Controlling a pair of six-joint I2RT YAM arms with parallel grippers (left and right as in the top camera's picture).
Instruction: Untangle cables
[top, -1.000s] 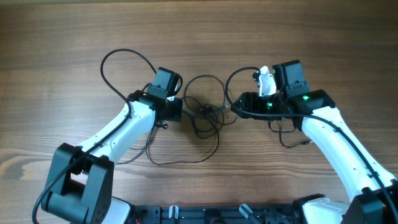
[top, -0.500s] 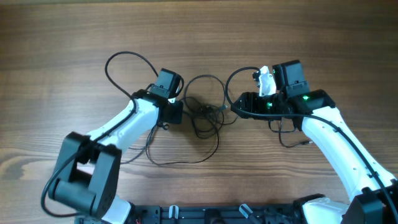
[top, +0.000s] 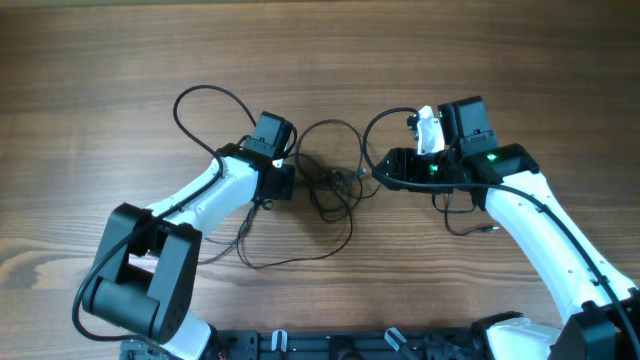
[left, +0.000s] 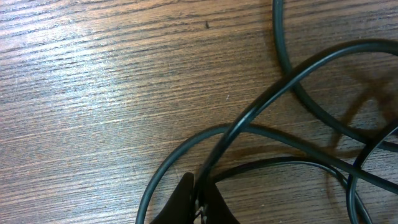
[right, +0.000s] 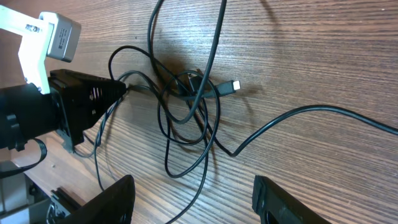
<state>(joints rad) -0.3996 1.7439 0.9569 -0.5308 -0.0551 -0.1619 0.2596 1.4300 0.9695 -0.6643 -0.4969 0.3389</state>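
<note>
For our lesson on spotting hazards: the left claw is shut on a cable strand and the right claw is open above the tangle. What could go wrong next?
1. The left claw pinches one cable that crosses others; pulling may tighten the knot rather than loosen it.
2. The open right claw could close on several strands at once.

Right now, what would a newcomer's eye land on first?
A knot of thin black cables lies in the middle of the wooden table, one silvery plug poking out of it. The left gripper is pinched shut on a strand, while the right gripper stands open facing the knot.
</note>
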